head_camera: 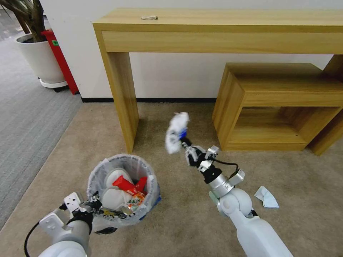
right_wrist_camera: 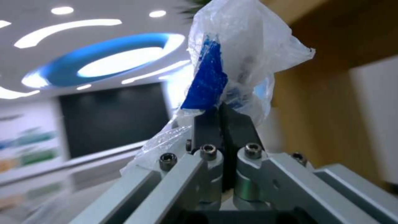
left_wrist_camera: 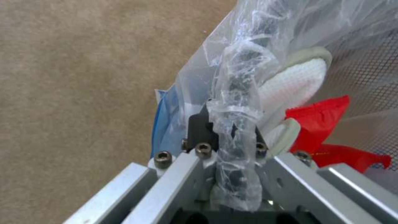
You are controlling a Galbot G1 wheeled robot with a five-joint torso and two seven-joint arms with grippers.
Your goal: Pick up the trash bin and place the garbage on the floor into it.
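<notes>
Left gripper [head_camera: 95, 206] clamped tight on crinkly bag-lined rim of the trash bin [head_camera: 123, 189], a round dark mesh bin on beige short-pile carpet [head_camera: 178, 221]. Just beyond its fingers: white waffle-textured slippers [left_wrist_camera: 296, 84] and a red wrapper [left_wrist_camera: 321, 119] inside. Right gripper [head_camera: 185, 143] raised, fingers pinched shut on a crumpled white-and-blue plastic wrapper [head_camera: 176, 132], sticking up past fingertips. White scrap [head_camera: 266, 197] lies on carpet well apart. Wood desk [head_camera: 221, 32] against white wall.
</notes>
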